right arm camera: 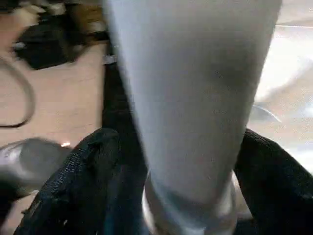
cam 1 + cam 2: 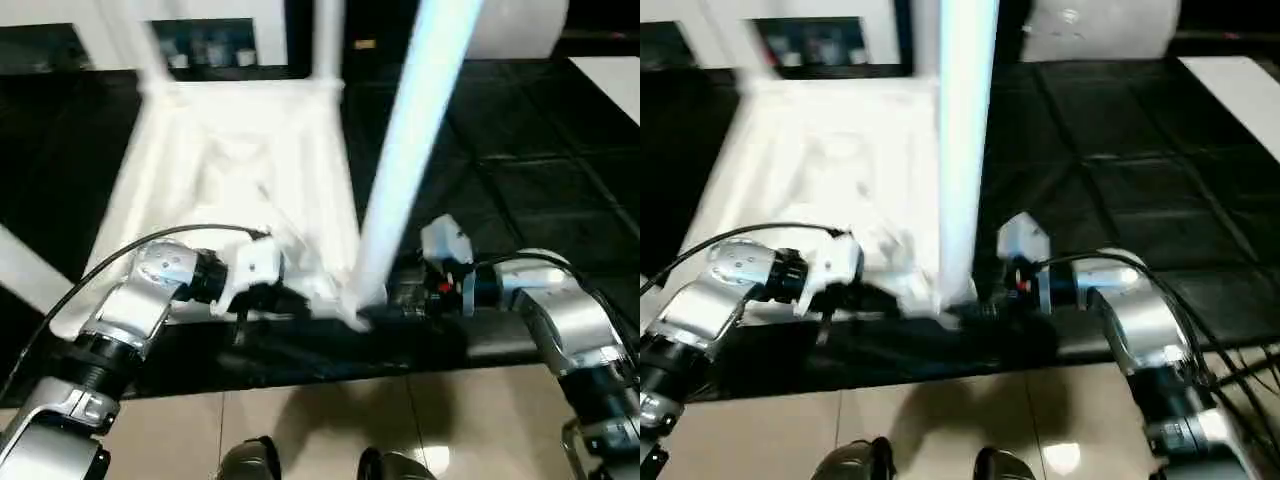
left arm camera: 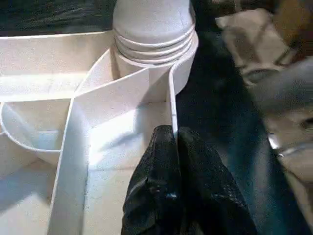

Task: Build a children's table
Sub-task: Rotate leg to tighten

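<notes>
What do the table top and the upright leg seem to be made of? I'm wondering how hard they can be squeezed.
The table top looks like moulded white plastic with a smooth, slightly glossy finish: thin ribs and a ringed round socket. The leg appears to be a smooth white tube, probably plastic too, though its wall is hidden.

The near corner of the children's table (image 2: 230, 170) is crowded: an upright leg (image 2: 410, 150) is flanked closely by the right gripper (image 1: 188, 161), whose fingers (image 1: 73, 186) are spread to either side. The left gripper (image 3: 173, 142) is pinched on the rim rib beside the socket. Open black work table (image 2: 530, 150) is left to the right.
</notes>
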Controlling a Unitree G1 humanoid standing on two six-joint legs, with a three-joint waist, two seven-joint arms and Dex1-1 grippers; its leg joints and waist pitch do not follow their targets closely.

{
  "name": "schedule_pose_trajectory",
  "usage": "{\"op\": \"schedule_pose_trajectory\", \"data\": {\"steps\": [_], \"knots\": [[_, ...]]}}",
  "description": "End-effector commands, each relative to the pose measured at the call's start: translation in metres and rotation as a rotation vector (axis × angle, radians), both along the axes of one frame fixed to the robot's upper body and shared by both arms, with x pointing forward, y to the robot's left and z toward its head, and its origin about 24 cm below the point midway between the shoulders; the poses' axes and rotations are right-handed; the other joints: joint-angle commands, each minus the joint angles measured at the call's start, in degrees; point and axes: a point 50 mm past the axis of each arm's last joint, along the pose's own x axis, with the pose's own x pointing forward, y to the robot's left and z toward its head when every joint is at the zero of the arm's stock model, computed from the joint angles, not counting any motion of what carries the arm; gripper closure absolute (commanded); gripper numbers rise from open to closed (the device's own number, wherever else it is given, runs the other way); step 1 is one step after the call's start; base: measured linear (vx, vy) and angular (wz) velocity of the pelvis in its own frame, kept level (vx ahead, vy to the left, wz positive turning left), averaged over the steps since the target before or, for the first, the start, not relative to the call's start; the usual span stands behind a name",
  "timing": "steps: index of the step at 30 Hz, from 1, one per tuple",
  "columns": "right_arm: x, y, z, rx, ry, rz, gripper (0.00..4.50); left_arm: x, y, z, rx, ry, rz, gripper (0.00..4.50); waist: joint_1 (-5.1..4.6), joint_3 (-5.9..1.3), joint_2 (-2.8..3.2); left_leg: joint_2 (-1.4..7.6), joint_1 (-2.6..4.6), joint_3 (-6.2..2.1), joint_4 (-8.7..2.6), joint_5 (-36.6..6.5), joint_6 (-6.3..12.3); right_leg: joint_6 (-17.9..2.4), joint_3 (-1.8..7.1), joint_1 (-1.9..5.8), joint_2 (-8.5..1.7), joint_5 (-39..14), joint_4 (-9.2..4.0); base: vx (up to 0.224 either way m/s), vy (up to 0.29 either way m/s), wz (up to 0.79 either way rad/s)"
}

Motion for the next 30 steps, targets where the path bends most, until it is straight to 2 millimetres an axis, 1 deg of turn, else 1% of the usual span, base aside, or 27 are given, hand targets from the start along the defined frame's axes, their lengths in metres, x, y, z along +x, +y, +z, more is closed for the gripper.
{"op": "schedule_pose_trajectory", "data": {"steps": [1,2,4,5,7,8,9,10,12,15,16,17,19,20,22,23,24,26,27,28,29,30], "knots": [[-0.001,0.000,0.002,-0.003,0.016,0.088,1.02,-0.009,-0.009,-0.008,0.079,0.032,-0.158,4.50,-0.50,-3.80,-0.47,4.48,1.88,-1.71,-3.15,-6.76,6.68,-14.67,3.60,2.67,-5.66,-5.22,-3.01,0.000,0.000,0.00],[-0.001,0.000,0.003,-0.006,0.021,0.118,1.02,-0.009,-0.009,-0.007,0.089,0.030,-0.179,4.50,-0.47,-3.81,-0.56,4.32,1.78,-1.68,-3.09,-6.78,6.92,-14.61,3.54,2.70,-5.68,-5.65,-3.10,0.000,0.000,0.00],[-0.001,0.000,0.002,-0.018,0.047,0.170,1.07,-0.008,-0.008,-0.007,0.117,0.023,-0.210,4.50,-0.37,-3.76,-0.57,4.36,1.73,-1.73,-3.11,-6.38,6.96,-14.31,3.57,2.75,-5.71,-5.71,-3.03,0.000,0.000,0.00],[-0.002,0.000,0.002,-0.026,0.055,0.192,1.41,-0.007,-0.007,-0.006,0.127,0.021,-0.221,4.50,-0.38,-3.80,-0.59,4.35,1.72,-1.77,-3.09,-6.32,7.01,-14.30,3.55,2.78,-5.74,-5.73,-3.00,0.000,0.000,0.00],[-0.002,0.001,0.000,-0.046,0.070,0.235,1.45,-0.005,-0.005,-0.006,0.140,0.015,-0.233,4.50,-0.42,-3.78,-0.70,4.26,1.69,-1.76,-3.06,-6.19,7.06,-14.29,3.49,2.79,-5.70,-6.10,-3.08,0.000,0.000,0.00],[-0.003,0.001,-0.001,-0.054,0.074,0.250,1.47,-0.005,-0.005,-0.005,0.141,0.013,-0.235,4.50,-0.38,-3.84,-0.73,4.31,1.64,-1.77,-3.01,-5.73,7.08,-14.41,3.54,2.90,-5.85,-5.49,-2.95,0.000,0.000,0.00],[-0.003,0.002,-0.001,-0.067,0.078,0.270,1.57,-0.004,-0.004,-0.005,0.141,0.011,-0.236,4.50,-0.44,-3.75,-0.98,4.26,1.54,-1.78,-3.01,-5.28,7.28,-14.39,3.49,2.88,-5.72,-4.95,-2.83,0.000,0.000,0.00],[-0.004,0.002,-0.002,-0.070,0.078,0.279,1.57,-0.004,-0.004,-0.004,0.141,0.009,-0.237,4.50,-0.40,-3.76,-0.86,4.31,1.68,-1.75,-2.98,-5.15,7.50,-14.44,3.51,2.81,-5.74,-4.76,-2.82,0.000,0.000,0.00],[-0.004,0.003,-0.002,-0.071,0.082,0.287,1.85,-0.004,-0.004,-0.004,0.141,0.009,-0.238,4.50,-0.37,-3.67,-0.84,4.36,1.67,-1.75,-3.03,-5.30,7.60,-14.41,3.49,2.78,-5.74,-5.25,-2.95,0.000,0.000,0.00],[-0.004,0.006,-0.002,-0.069,0.092,0.304,1.93,-0.003,-0.002,-0.005,0.144,0.009,-0.244,4.50,-0.37,-3.66,-0.88,4.43,1.77,-1.76,-3.08,-5.91,7.16,-14.53,3.48,2.71,-5.71,-6.12,-3.00,0.000,0.000,0.00],[-0.004,0.008,-0.002,-0.061,0.102,0.307,2.16,-0.003,-0.002,-0.005,0.144,0.010,-0.243,4.50,-0.38,-3.66,-0.88,4.42,1.72,-1.77,-3.11,-6.10,7.01,-14.46,3.47,2.76,-5.74,-6.38,-3.02,0.000,0.000,0.00],[-0.005,0.008,-0.002,-0.058,0.108,0.309,2.24,-0.003,-0.002,-0.005,0.145,0.011,-0.243,4.50,-0.41,-3.62,-0.90,4.38,1.69,-1.76,-3.12,-6.26,6.94,-14.47,3.49,2.77,-5.75,-6.55,-3.06,0.000,0.000,0.00],[-0.007,0.009,-0.003,-0.043,0.136,0.317,2.30,-0.003,0.000,-0.006,0.140,0.020,-0.233,4.50,-0.40,-3.67,-0.94,4.42,1.71,-1.78,-3.16,-6.21,6.69,-14.46,3.48,2.79,-5.74,-6.62,-3.03,0.000,0.000,0.00],[-0.007,0.009,-0.003,-0.041,0.139,0.317,2.36,-0.003,0.000,-0.006,0.139,0.021,-0.231,4.50,-0.36,-3.66,-0.82,4.40,1.77,-1.75,-3.15,-6.36,6.68,-14.50,3.50,2.78,-5.75,-6.64,-3.08,0.000,0.000,0.00],[-0.009,0.009,-0.004,-0.023,0.166,0.315,2.41,-0.004,0.001,-0.006,0.123,0.034,-0.213,4.50,-0.33,-3.74,-0.89,4.42,1.70,-1.76,-3.11,-5.92,6.81,-14.66,3.49,2.84,-5.73,-5.81,-2.93,0.000,0.000,0.00],[-0.011,0.009,-0.004,-0.007,0.187,0.307,2.41,-0.004,0.002,-0.006,0.106,0.041,-0.195,4.50,-0.29,-3.82,-0.76,4.40,1.73,-1.74,-3.07,-5.77,6.81,-14.76,3.49,2.85,-5.72,-5.47,-2.86,0.000,0.000,0.00],[-0.011,0.009,-0.004,-0.002,0.191,0.304,2.41,-0.004,0.002,-0.005,0.099,0.043,-0.188,4.50,-0.25,-3.77,-0.80,4.45,1.73,-1.74,-3.07,-5.63,6.90,-14.95,3.51,2.80,-5.72,-5.05,-2.84,0.000,0.000,0.00],[-0.012,0.012,-0.007,0.053,0.225,0.229,2.41,-0.002,0.000,-0.001,0.016,0.054,-0.097,4.50,-0.24,-3.79,-0.74,4.54,1.56,-1.80,-3.09,-5.24,6.95,-15.31,3.46,2.89,-5.77,-4.17,-2.66,0.000,0.000,0.00],[-0.012,0.016,-0.009,0.078,0.225,0.154,2.41,-0.001,0.000,0.000,-0.021,0.051,-0.040,4.50,-0.25,-3.88,-0.51,4.47,1.55,-1.78,-3.06,-5.19,6.91,-15.38,3.47,2.92,-5.72,-4.03,-2.64,0.000,0.000,0.00],[-0.011,0.019,-0.011,0.091,0.219,0.100,2.41,-0.001,-0.001,0.001,-0.034,0.048,-0.002,4.50,-0.31,-3.74,-0.54,4.44,1.44,-1.86,-3.19,-5.83,6.46,-15.27,3.41,2.88,-5.78,-5.15,-2.86,0.000,0.000,0.00],[-0.010,0.022,-0.013,0.098,0.209,0.052,2.41,0.000,-0.001,0.001,-0.037,0.042,0.028,4.50,-0.41,-3.62,-0.59,4.45,1.48,-1.83,-3.34,-6.77,6.02,-14.85,3.46,2.80,-5.75,-6.81,-3.18,0.000,0.000,0.00],[-0.008,0.025,-0.014,0.108,0.197,0.004,2.41,0.000,-0.002,0.001,-0.040,0.037,0.060,4.50,-0.52,-3.34,-0.25,4.30,1.64,-1.92,-3.47,-9.24,4.77,-14.13,3.53,2.61,-5.88,-11.30,-3.68,0.000,0.000,0.00]]}}
